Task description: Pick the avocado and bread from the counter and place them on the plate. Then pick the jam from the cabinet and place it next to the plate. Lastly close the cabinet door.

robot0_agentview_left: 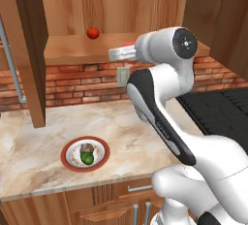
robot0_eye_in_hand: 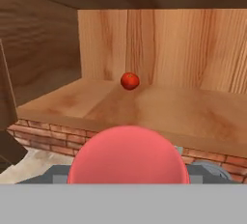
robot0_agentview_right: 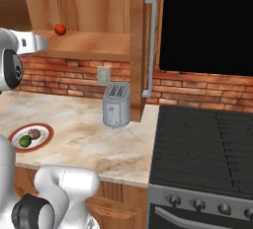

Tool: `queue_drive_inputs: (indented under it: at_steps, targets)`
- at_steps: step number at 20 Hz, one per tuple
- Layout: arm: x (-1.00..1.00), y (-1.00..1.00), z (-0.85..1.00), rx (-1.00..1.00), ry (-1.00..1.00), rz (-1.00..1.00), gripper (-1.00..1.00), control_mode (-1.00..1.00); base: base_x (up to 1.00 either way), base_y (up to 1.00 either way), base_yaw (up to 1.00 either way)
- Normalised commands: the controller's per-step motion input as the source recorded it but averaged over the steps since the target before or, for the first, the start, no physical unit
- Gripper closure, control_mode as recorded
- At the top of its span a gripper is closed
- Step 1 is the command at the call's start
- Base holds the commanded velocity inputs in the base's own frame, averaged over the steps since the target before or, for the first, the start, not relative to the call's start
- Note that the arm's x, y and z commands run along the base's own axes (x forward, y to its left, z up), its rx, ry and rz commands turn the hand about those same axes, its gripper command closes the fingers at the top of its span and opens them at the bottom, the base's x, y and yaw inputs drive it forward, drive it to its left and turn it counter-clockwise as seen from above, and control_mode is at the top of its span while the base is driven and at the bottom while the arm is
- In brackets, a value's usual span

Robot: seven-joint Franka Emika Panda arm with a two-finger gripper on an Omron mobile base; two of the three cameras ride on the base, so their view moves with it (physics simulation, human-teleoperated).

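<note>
Avocado (robot0_agentview_left: 87,158) and bread (robot0_agentview_left: 87,148) on plate (robot0_agentview_left: 69,148); gripper (robot0_eye_in_hand: 126,177) clamped on jam (robot0_eye_in_hand: 127,155) (just outside cabinet (robot0_eye_in_hand: 159,107)); placing and door-closing left.

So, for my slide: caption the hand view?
Jam jar in the gripper, red fruit on the cabinet shelf behind.

- The plate (robot0_agentview_left: 70,147) lies on the counter (robot0_agentview_left: 38,161), near its front edge, with the avocado (robot0_agentview_left: 87,158) and the bread (robot0_agentview_left: 86,148) on it, bread behind avocado.
- The cabinet (robot0_agentview_left: 77,49) hangs above the counter; a round fruit (robot0_agentview_left: 92,33) sits far back on its shelf.
- The jam (robot0_eye_in_hand: 126,155) sits between the gripper fingers, before the shelf.
- A toaster (robot0_agentview_right: 116,104) stands right of the plate, left of the stove (robot0_agentview_right: 207,144).
</note>
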Motion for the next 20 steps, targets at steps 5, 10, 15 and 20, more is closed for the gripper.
queue_drive_inputs:
  at_steps: [5, 10, 15, 20]
  targets:
    - [-0.99, -0.41, 0.00, 0.02, 0.00, 0.15, 1.00, -1.00, 0.00, 0.00, 0.00]
    - [-0.69, -0.42, -0.02, 0.00, 0.00, 0.16, 1.00, -1.00, 0.00, 0.00, 0.00]
    - [-0.28, -0.38, -0.10, 0.00, 0.02, 0.16, 1.00, -1.00, 0.00, 0.00, 0.00]
    - [-0.02, -0.17, -0.31, 0.00, 0.11, 0.13, 1.00, -1.00, 0.00, 0.00, 0.00]
